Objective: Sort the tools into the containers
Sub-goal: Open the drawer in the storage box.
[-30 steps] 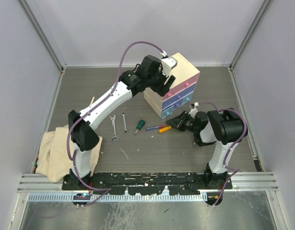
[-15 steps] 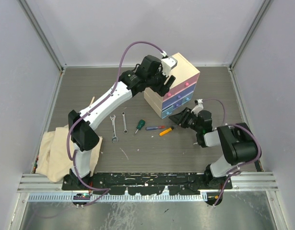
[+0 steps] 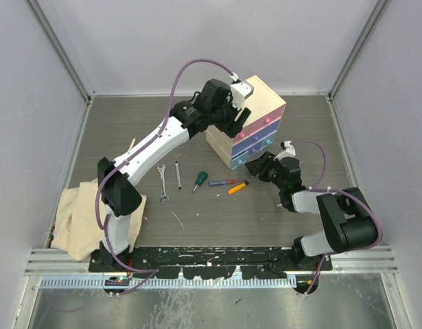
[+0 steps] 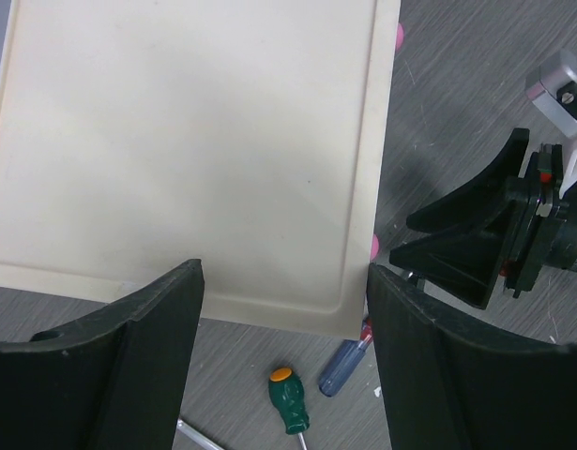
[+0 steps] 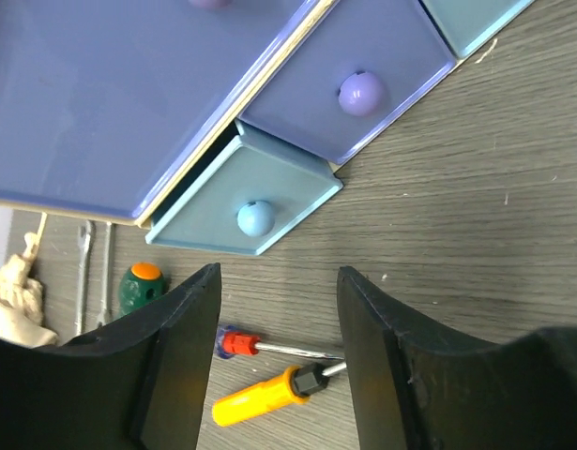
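Orange-handled steel screwdriver (image 5: 255,398) lies on the grey woodgrain worktop (image 5: 476,234) just beside the nearer right tool (image 5: 279,277), jaws apart and empty, its shaft tip pointing toward that tool, handle away.

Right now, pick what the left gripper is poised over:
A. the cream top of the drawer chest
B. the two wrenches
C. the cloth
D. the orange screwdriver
A: the left wrist view shows the left gripper with its fingers spread, nothing between them, above the flat cream top of the chest.
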`<act>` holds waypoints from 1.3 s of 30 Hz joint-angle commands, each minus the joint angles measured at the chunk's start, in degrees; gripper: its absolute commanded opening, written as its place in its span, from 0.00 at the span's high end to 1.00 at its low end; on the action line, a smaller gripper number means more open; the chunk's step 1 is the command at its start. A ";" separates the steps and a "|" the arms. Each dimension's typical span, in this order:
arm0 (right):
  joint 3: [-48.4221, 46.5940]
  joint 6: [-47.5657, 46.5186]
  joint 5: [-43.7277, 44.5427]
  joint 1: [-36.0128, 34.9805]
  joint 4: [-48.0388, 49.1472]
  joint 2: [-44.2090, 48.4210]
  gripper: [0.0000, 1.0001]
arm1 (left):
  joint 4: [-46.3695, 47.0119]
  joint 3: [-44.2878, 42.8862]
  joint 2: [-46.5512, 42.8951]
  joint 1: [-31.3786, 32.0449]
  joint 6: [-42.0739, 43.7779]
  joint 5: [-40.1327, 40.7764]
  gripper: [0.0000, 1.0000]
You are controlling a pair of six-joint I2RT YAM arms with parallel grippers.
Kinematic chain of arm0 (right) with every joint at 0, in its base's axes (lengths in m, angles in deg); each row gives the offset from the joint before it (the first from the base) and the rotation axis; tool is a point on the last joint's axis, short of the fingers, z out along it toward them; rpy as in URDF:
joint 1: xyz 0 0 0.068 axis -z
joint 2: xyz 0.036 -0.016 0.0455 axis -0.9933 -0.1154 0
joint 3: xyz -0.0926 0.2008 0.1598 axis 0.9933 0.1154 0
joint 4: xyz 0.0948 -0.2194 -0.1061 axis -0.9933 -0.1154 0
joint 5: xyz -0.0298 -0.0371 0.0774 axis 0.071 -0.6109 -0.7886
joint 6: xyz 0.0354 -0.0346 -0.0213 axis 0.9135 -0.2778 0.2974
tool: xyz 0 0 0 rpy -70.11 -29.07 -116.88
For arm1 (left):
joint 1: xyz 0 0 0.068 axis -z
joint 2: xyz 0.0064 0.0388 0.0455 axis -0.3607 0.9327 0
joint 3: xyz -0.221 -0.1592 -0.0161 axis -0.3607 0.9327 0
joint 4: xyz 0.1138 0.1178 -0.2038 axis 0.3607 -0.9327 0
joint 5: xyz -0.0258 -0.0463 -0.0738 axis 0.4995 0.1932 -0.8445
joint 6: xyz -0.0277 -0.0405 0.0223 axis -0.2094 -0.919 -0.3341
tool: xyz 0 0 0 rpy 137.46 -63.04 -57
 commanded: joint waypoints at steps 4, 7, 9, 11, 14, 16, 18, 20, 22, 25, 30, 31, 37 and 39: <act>-2.74 13.13 3.49 -1.71 0.34 1.84 0.36 | 0.72 3.40 -1.72 -1.45 0.16 2.10 0.30; -4.65 14.12 4.82 -1.78 -2.66 2.92 0.31 | 1.06 4.23 -2.11 -1.45 0.21 2.13 0.30; -6.08 14.39 5.59 -1.81 -5.21 3.76 0.27 | 1.17 4.42 -2.27 -1.43 0.25 2.13 0.30; -7.94 14.37 6.31 -1.88 -9.22 4.04 0.27 | 1.33 4.60 -2.43 -1.44 0.29 2.13 0.30; -10.61 14.33 7.86 -2.15 -14.27 3.44 0.27 | 1.36 4.51 -2.35 -1.41 0.21 2.04 0.30; -11.99 14.32 9.18 -2.28 -17.21 2.94 0.27 | 1.31 4.65 -2.37 -1.44 0.21 1.96 0.30; -12.79 14.37 10.38 -2.53 -18.84 2.55 0.28 | 1.48 4.95 -2.40 -1.45 0.21 1.87 0.30; -13.23 14.60 10.39 -2.60 -19.01 2.12 0.28 | 1.73 5.47 -2.52 -1.41 0.21 1.86 0.30; -13.88 14.68 10.25 -2.71 -19.29 1.67 0.29 | 1.84 5.69 -2.54 -1.40 0.21 1.91 0.30; -14.53 14.66 10.01 -2.87 -19.26 1.11 0.30 | 1.84 5.79 -2.54 -1.40 0.29 1.85 0.30; -15.78 14.70 9.65 -2.99 -19.44 0.02 0.30 | 1.88 5.79 -2.39 -1.41 0.38 1.78 0.30; -16.03 14.67 9.52 -2.98 -19.55 -0.33 0.30 | 1.85 5.80 -2.34 -1.42 0.41 1.78 0.31; -17.21 15.03 9.70 -3.39 -20.26 -2.50 0.31 | 2.06 6.20 -2.44 -1.45 0.47 1.75 0.31; -17.33 15.24 9.97 -3.42 -20.29 -3.09 0.31 | 2.15 6.40 -2.46 -1.43 0.47 1.62 0.31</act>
